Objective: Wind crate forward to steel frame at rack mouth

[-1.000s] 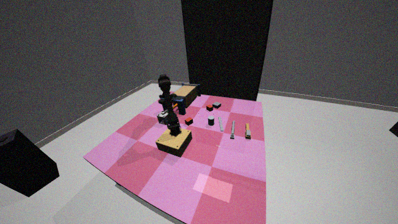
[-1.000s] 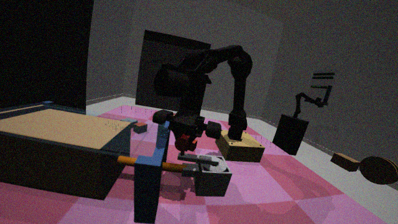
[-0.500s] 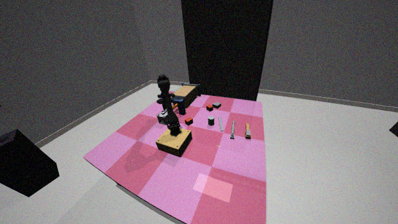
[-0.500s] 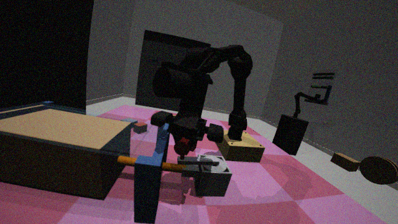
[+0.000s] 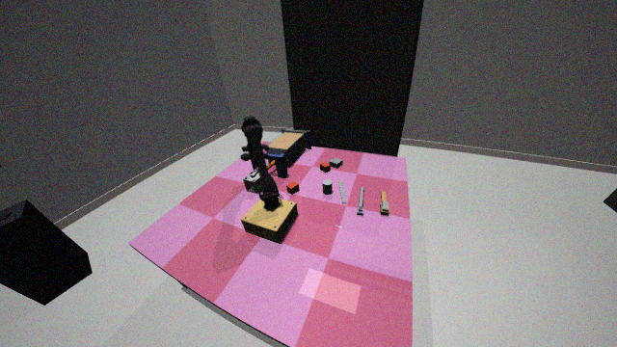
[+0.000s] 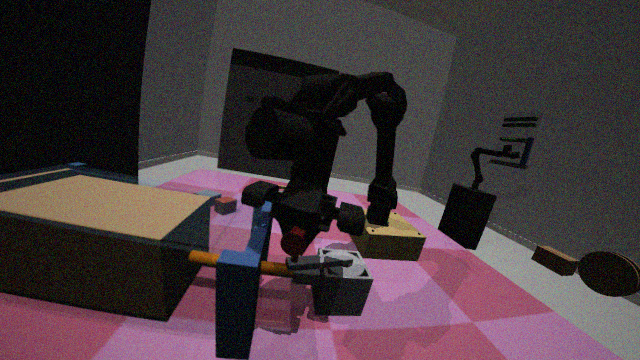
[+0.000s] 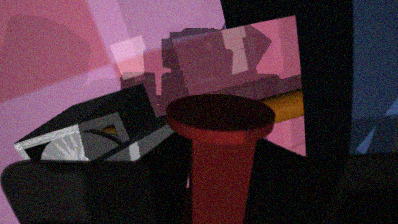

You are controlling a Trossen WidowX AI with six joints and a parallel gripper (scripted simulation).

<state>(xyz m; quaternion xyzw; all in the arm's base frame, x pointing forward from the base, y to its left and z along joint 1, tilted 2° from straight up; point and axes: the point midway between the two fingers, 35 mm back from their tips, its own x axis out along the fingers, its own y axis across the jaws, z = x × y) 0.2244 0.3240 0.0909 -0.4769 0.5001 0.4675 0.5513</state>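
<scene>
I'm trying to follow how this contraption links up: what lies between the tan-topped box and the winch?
The blue frame, with an orange strap running past it toward the winch. The exterior view shows it.

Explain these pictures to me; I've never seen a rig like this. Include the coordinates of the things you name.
This is one jointed black robot arm (image 5: 255,149) (image 6: 387,145) on a yellow base (image 5: 288,206) (image 6: 417,248). The top picture looks down from above, the exterior one from beside the bench, and the wrist one from the arm's own wrist. On the pink checkered bench stand a tan-topped box (image 5: 287,141) (image 6: 95,200), a blue frame (image 6: 237,300) and a boxy winch (image 5: 252,181) (image 6: 345,297) (image 7: 122,97). Small blocks and slim tools lie further off. The gripper (image 6: 295,252) (image 7: 208,132) is closed on the winch handle's red knob (image 6: 295,242) (image 7: 222,175).
</scene>
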